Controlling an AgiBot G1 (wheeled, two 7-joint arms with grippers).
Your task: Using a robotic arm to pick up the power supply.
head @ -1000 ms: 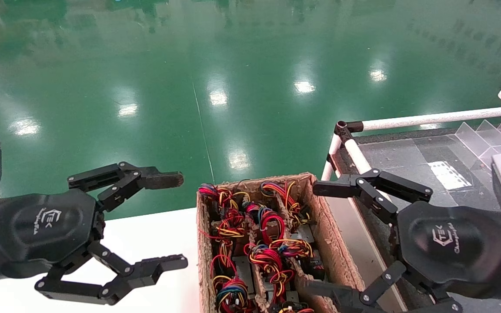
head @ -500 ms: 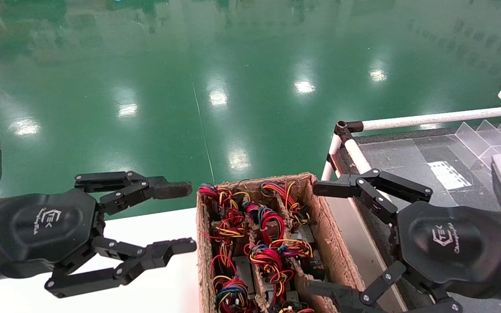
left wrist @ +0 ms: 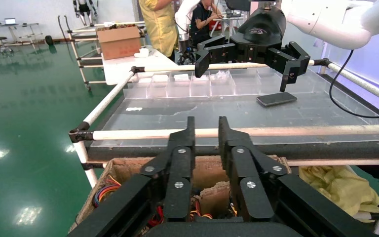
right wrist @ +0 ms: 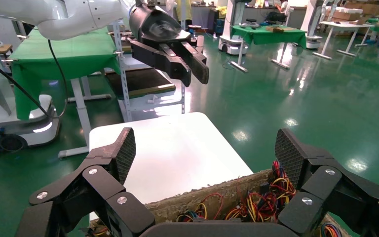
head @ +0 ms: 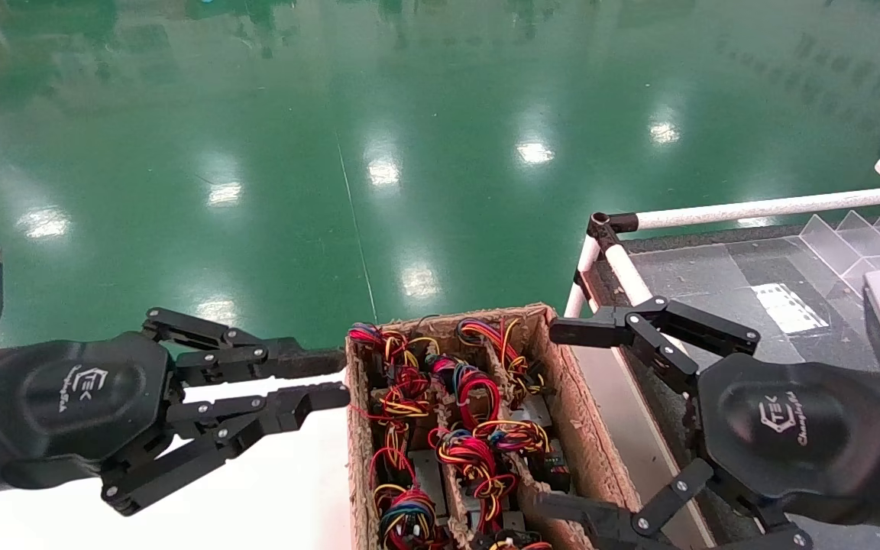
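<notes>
Several power supplies [head: 428, 477] lie in an open cardboard box [head: 577, 412]: grey metal boxes under bundles of red, yellow and black wires [head: 478, 451]. My left gripper [head: 333, 378] hovers at the box's left rim, over the white table's edge. Its fingers are nearly together, with a narrow gap and nothing between them [left wrist: 206, 123]. My right gripper [head: 554, 418] hangs wide open over the box's right wall, holding nothing [right wrist: 207, 148]. The wires [right wrist: 276, 197] show just below it.
A white table [head: 279, 489] stands left of the box. To the right is a rack with a white pipe frame [head: 768, 206], clear dividers [head: 852, 237] and a dark flat phone-like object [left wrist: 276, 98]. A yellow cloth [left wrist: 340, 185] lies beside the box. Green floor lies beyond.
My left gripper's fingers have closed from wide open to nearly together, and the gripper has stayed by the box's left rim. The right gripper has not moved.
</notes>
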